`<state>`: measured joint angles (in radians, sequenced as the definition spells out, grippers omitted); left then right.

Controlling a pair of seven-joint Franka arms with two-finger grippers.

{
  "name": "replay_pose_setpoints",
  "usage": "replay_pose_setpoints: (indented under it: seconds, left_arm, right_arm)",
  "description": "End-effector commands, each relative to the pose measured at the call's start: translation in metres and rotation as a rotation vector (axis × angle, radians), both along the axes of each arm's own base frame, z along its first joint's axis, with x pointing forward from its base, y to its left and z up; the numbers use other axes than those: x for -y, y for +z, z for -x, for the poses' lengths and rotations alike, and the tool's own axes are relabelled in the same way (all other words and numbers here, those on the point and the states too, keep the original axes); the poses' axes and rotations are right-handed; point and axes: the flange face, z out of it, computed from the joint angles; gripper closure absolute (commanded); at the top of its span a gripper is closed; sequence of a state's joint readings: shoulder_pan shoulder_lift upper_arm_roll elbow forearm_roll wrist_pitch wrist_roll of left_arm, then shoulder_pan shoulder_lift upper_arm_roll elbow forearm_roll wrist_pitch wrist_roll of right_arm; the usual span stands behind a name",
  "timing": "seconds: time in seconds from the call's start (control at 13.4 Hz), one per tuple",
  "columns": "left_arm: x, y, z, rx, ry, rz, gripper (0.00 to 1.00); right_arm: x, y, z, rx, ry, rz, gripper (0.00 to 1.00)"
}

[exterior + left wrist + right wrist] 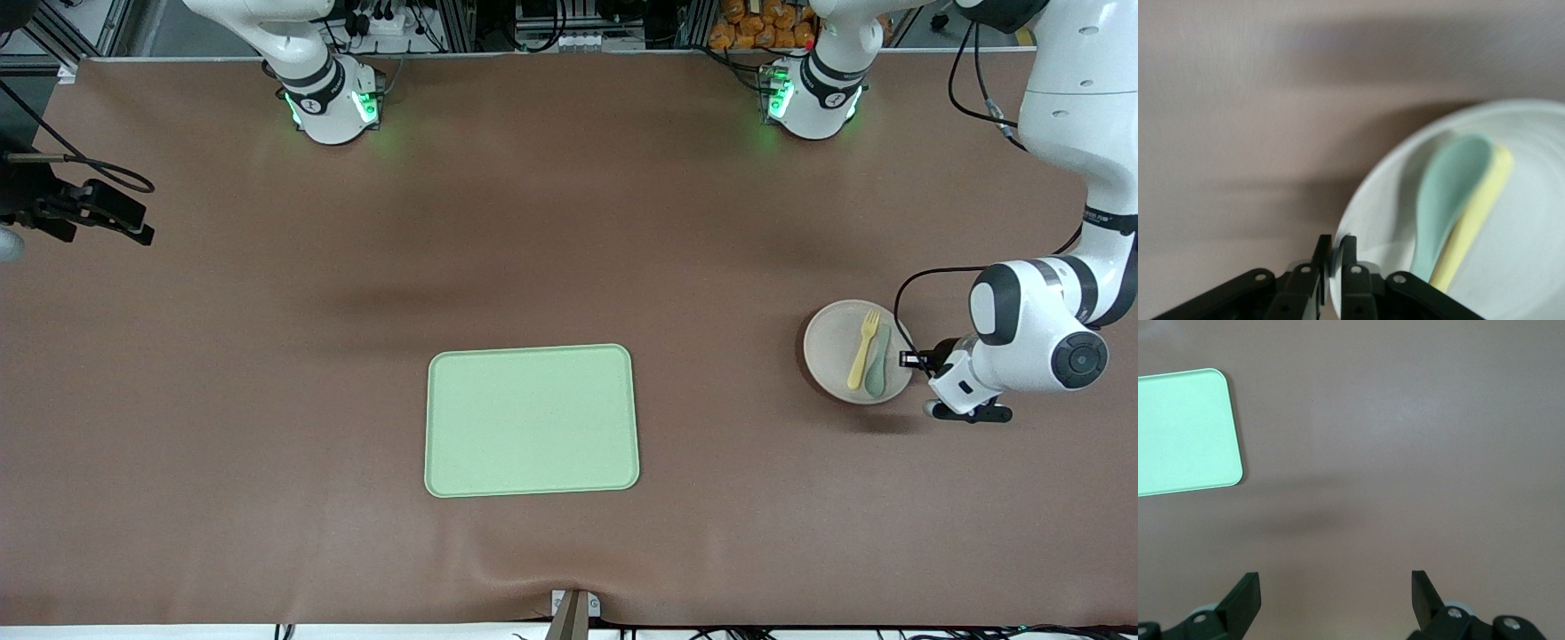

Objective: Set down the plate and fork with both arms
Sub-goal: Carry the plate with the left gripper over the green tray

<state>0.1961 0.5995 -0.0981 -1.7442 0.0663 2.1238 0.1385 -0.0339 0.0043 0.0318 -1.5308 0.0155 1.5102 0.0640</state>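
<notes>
The off-white plate (831,351) is at the left arm's end of the table. The pale-yellow fork (864,348) lies on it beside a grey-green spoon (878,363). My left gripper (916,359) is at the plate's edge, shut on its rim. In the left wrist view the two fingers of the left gripper (1335,245) pinch the rim of the plate (1531,233), with the fork (1475,217) and the spoon (1448,193) on it. My right gripper (107,213) hangs open and empty over bare table at the right arm's end. It also shows in the right wrist view (1335,583).
A rectangular light-green tray (532,420) lies mid-table, nearer to the front camera than the arm bases, with nothing on it. A corner of it shows in the right wrist view (1178,433). The brown table (569,222) is bare between tray and plate.
</notes>
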Motion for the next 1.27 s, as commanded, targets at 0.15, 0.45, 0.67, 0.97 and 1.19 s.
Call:
replay_pose_setpoints:
  seconds: [0.15, 0.45, 0.67, 0.97, 1.19]
  left_arm:
    - [0.067, 0.057, -0.035, 0.101, 0.058, 0.119, 1.00]
    - [0.188, 0.066, -0.061, 0.121, 0.079, 0.293, 1.00]
    - [0.316, 0.058, -0.068, 0.111, 0.086, 0.367, 1.00]
    - [0.452, 0.025, -0.041, 0.176, 0.121, 0.418, 1.00]
    - [0.471, -0.001, -0.032, 0.198, 0.123, 0.423, 1.00]
  right_arm:
    - [0.003, 0.003, 0.000, -0.002, -0.002, -0.016, 0.00]
    - [0.006, 0.003, 0.000, -0.002, -0.007, -0.016, 0.00]
    - [0.006, 0.003, 0.000, -0.002, -0.007, -0.016, 0.00]
    - [0.007, 0.002, -0.001, -0.004, -0.010, -0.016, 0.00]
    - [0.006, 0.002, 0.000, -0.007, -0.008, -0.016, 0.00]
